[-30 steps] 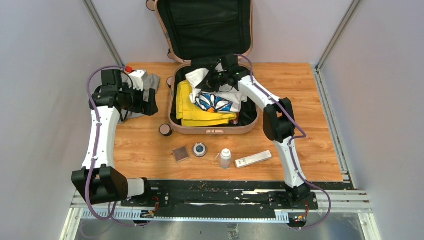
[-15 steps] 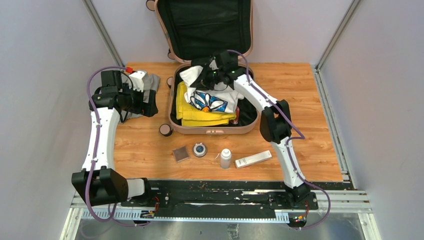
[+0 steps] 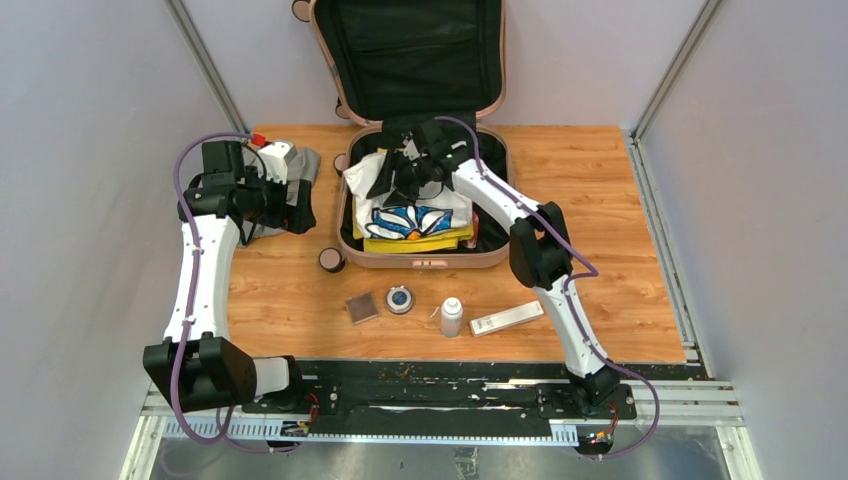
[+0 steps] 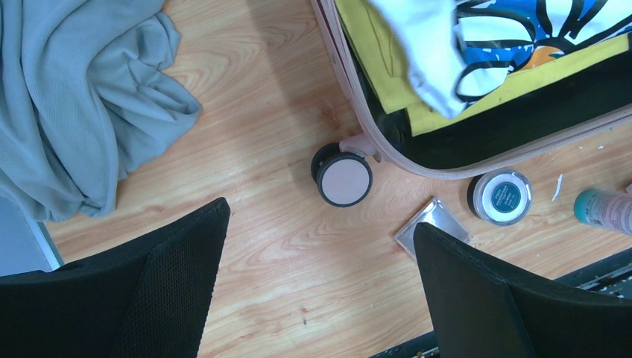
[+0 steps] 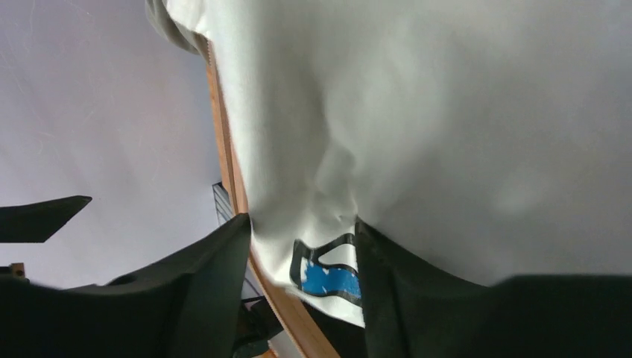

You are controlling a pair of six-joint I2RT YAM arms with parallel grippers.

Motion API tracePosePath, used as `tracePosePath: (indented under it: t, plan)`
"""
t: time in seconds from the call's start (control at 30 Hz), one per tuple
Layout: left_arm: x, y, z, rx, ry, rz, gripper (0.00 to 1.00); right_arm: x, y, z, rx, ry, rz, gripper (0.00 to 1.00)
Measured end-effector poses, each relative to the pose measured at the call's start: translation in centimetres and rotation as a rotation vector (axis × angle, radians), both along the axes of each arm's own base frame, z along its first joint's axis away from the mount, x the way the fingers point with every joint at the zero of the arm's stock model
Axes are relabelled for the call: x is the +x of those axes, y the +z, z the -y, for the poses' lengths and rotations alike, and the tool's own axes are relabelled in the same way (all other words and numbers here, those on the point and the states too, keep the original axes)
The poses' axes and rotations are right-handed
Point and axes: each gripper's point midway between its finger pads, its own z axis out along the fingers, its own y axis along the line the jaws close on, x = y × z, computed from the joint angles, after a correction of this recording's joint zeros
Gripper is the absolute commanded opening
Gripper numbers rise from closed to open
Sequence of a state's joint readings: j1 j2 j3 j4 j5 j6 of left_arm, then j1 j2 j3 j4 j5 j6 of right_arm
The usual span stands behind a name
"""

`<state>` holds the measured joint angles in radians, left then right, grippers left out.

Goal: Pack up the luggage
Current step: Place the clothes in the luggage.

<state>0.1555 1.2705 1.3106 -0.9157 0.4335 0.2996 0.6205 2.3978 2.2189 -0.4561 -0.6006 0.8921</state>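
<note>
The luggage (image 3: 420, 262) lies open at the back of the table, its pale pink shell around a black lining and its lid (image 3: 420, 50) standing upright. Inside, a white shirt with a blue flower print (image 3: 410, 215) lies over a folded yellow garment (image 3: 420, 243). My right gripper (image 3: 400, 172) hovers over the shirt's far edge; in the right wrist view its fingers (image 5: 201, 283) stand apart with white shirt cloth (image 5: 447, 112) loose between them. My left gripper (image 3: 292, 205) hangs wide open left of the luggage, above bare wood (image 4: 298, 246), holding nothing.
A crumpled grey cloth (image 3: 300, 165) lies at the back left, also in the left wrist view (image 4: 74, 97). In front of the luggage sit a luggage wheel (image 3: 331, 260), a square compact (image 3: 361, 307), a round jar (image 3: 399, 299), a small bottle (image 3: 451, 317) and a long white box (image 3: 506, 318).
My right gripper moved left across the luggage with the white shirt and its jaws parted; the shirt now lies flatter over the yellow garment. The left arm stayed still.
</note>
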Motion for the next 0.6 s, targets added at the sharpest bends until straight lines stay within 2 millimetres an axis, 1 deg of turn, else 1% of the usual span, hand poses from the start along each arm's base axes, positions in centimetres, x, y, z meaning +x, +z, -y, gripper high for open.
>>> tracePosePath:
  t: [0.07, 0.1, 0.17, 0.2, 0.23, 0.3, 0.37, 0.43, 0.5, 0.6]
  plan:
    - [0.0, 0.0, 0.0, 0.000, 0.000, 0.000, 1.00, 0.4, 0.3, 0.0, 0.003, -0.003, 0.001, 0.75]
    - [0.0, 0.0, 0.0, 0.000, 0.000, 0.001, 1.00, 0.7, 0.7, 0.0, 0.009, -0.005, 0.009, 0.78]
    - [0.0, 0.1, 0.0, 0.001, 0.000, 0.002, 1.00, 1.4, 1.5, 0.1, 0.022, -0.010, 0.028, 0.79]
    - [-0.1, 0.1, 0.0, 0.002, 0.000, 0.004, 1.00, 1.8, 2.2, 0.2, 0.032, -0.014, 0.044, 0.78]
    - [-0.1, 0.1, -0.1, 0.004, 0.002, 0.005, 1.00, 2.3, 2.9, 0.5, 0.040, -0.018, 0.060, 0.74]
    - [-0.1, 0.2, -0.1, 0.007, 0.004, 0.007, 1.00, 2.9, 4.0, 0.7, 0.063, -0.021, 0.087, 0.62]
    - [-0.1, 0.2, -0.1, 0.007, 0.005, 0.008, 1.00, 3.3, 4.6, 0.8, 0.085, -0.022, 0.100, 0.49]
    - [-0.1, 0.2, -0.1, 0.007, 0.005, 0.007, 1.00, 3.4, 5.1, 0.5, 0.109, -0.020, 0.102, 0.35]
    - [-0.1, 0.2, -0.1, 0.007, 0.006, 0.007, 1.00, 3.5, 5.6, -0.4, 0.153, -0.011, 0.102, 0.24]
    - [-0.1, 0.2, -0.2, 0.009, 0.007, 0.007, 1.00, 4.1, 5.4, -2.1, 0.229, -0.002, 0.098, 0.14]
